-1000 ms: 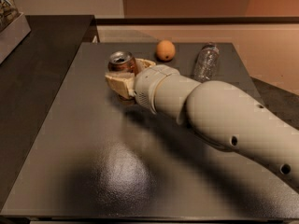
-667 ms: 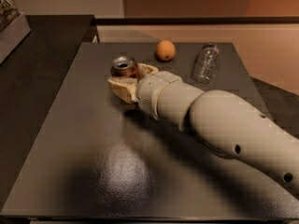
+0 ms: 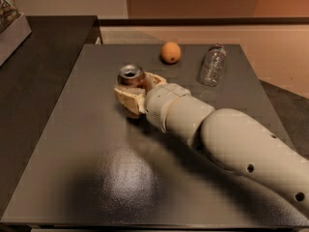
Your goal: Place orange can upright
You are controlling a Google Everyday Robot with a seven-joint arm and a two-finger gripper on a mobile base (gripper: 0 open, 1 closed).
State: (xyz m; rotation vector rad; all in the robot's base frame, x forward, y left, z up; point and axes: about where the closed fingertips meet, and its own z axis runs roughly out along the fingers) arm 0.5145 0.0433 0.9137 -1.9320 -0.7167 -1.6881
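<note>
The can (image 3: 131, 74) is held upright just above the dark tabletop (image 3: 91, 178), with its silver top facing up. I cannot tell if anything is inside it. The gripper (image 3: 137, 86) is right at the can, and its pale fingers (image 3: 127, 98) are closed around the can's sides. Any writing on the can is too blurry to read. Behind the can and to its right sits a round orange (image 3: 170, 52). Farther right of the can is a clear plastic bottle (image 3: 212, 65).
</note>
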